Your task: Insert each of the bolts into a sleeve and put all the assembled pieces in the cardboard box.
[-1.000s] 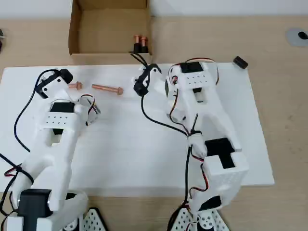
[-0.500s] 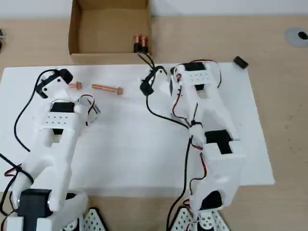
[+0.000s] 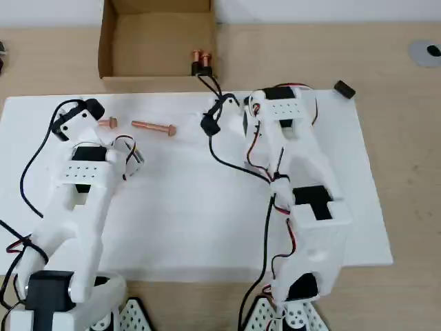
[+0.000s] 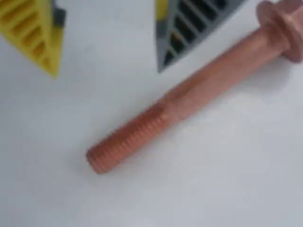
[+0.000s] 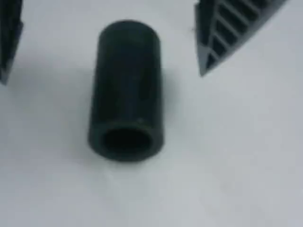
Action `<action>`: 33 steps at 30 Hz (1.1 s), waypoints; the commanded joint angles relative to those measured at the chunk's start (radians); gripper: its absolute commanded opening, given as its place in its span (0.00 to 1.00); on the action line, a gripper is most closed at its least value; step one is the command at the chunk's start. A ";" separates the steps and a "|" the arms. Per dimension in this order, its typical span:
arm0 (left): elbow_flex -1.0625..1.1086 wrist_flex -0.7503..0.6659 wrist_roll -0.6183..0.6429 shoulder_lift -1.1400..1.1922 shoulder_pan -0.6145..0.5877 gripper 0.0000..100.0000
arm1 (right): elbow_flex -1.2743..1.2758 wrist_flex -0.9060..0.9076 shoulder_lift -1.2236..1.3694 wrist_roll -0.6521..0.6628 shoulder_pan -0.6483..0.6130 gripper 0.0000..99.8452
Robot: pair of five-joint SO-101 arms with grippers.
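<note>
The pick-up step of another assembly appears to be in hand, with both arms hanging low over their parts on the white mat [image 3: 186, 214]. The left gripper [image 4: 106, 66] is gaping wide and carrying nothing, its two tips poised just beside the shank of a copper bolt [image 4: 189, 99] that is lying flat on the mat, not straddling it. The right gripper [image 5: 102, 75] is also standing open and empty, with a black sleeve [image 5: 127, 90] lying on its side between its fingertips, bore facing the camera. Next, each gripper would need to close on its part, the left one first centring over the shank, and then the two would have to line the threaded end up with the bore. From above, a long bolt [image 3: 154, 127] and a shorter-looking bolt [image 3: 107, 123] are lying near the left arm; I cannot tell which one the left wrist is seeing. Two assembled pieces [image 3: 201, 62] are sitting in the cardboard box [image 3: 148, 45], and a spare sleeve [image 3: 344, 89] is waiting at the mat's far corner. The right arm's loose black cable [image 3: 227, 162] is trailing between the arms and could snag.
</note>
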 commanded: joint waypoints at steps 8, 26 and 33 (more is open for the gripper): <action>-0.005 -0.012 -0.009 -0.005 0.009 0.15 | -0.058 0.021 -0.010 -0.002 -0.002 0.17; -0.005 -0.012 -0.034 -0.005 0.009 0.15 | -0.054 -0.006 -0.002 0.097 -0.027 0.30; -0.005 -0.012 -0.035 -0.005 0.009 0.15 | -0.051 0.000 -0.002 0.129 -0.027 0.28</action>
